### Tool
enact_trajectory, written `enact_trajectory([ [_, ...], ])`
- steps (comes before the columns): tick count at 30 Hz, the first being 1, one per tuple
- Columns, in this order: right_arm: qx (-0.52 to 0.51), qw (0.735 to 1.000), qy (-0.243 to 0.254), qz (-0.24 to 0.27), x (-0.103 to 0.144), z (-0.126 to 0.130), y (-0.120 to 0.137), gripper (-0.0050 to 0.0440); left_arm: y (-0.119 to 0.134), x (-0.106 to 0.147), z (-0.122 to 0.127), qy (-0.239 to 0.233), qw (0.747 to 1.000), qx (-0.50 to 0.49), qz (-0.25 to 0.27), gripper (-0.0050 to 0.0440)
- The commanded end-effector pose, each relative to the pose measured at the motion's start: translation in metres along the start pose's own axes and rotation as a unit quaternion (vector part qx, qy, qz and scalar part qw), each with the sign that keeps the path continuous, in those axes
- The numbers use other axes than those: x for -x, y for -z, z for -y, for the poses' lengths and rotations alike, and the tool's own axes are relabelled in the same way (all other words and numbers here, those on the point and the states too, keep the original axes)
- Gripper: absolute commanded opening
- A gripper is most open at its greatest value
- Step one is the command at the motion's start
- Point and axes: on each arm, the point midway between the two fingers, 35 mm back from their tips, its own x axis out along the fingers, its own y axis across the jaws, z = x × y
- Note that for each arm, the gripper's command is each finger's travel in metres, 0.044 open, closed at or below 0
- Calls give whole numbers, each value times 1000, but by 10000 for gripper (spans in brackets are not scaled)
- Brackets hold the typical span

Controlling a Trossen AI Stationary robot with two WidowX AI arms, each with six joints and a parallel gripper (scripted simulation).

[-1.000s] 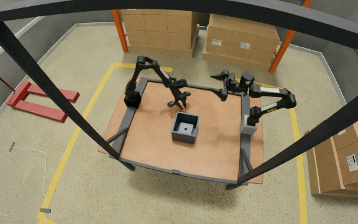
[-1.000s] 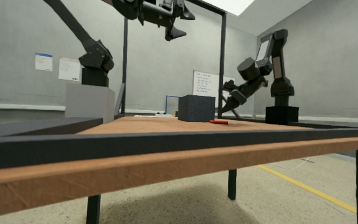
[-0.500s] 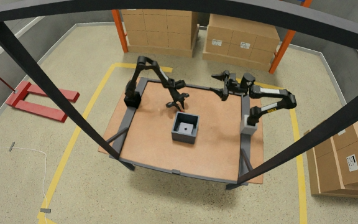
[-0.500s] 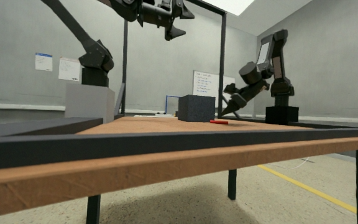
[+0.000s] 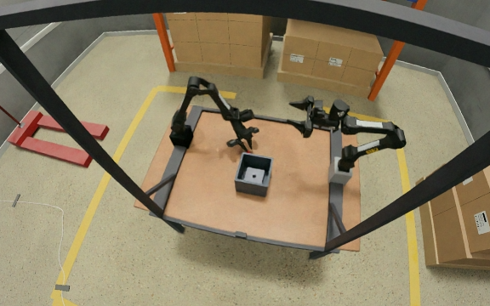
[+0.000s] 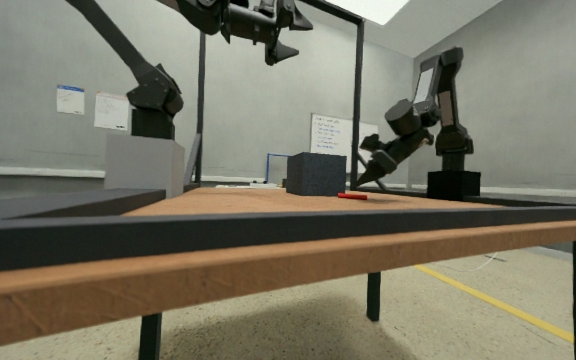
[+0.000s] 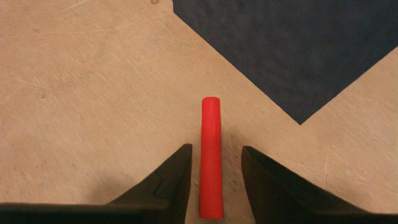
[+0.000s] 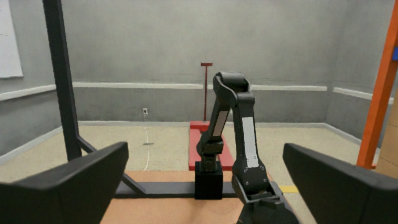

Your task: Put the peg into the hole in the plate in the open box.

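The red peg [image 5: 249,151] lies flat on the table just behind the open dark grey box [image 5: 253,173]. The plate with its hole [image 5: 253,174] shows at the box bottom. My left gripper [image 5: 241,144] is low over the peg, fingers partly open. In the left wrist view the peg [image 7: 211,157] lies lengthwise between the two fingertips with a small gap on each side, and a corner of the box [image 7: 300,45] is ahead. From the side, the peg [image 6: 352,196] rests on the table under the left gripper [image 6: 365,180]. My right gripper [image 5: 298,114] is wide open, empty and raised high at the back.
The dark frame rails run along the table edges [image 5: 334,170]. The left arm's black base [image 6: 453,185] and the right arm's grey pedestal [image 6: 143,165] stand at opposite sides. The right wrist view looks across at the left arm [image 8: 235,145].
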Motion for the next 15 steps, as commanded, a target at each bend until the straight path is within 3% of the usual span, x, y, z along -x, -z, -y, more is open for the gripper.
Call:
enact_trajectory([
  [1,-1,1000,1,13,1,1,-11,440,-7,-6,-5,-7,1000,-6,6,125],
  [15,-1,1000,1,13,1,1,-11,440,-7,-26,-5,-7,1000,-5,5,125],
])
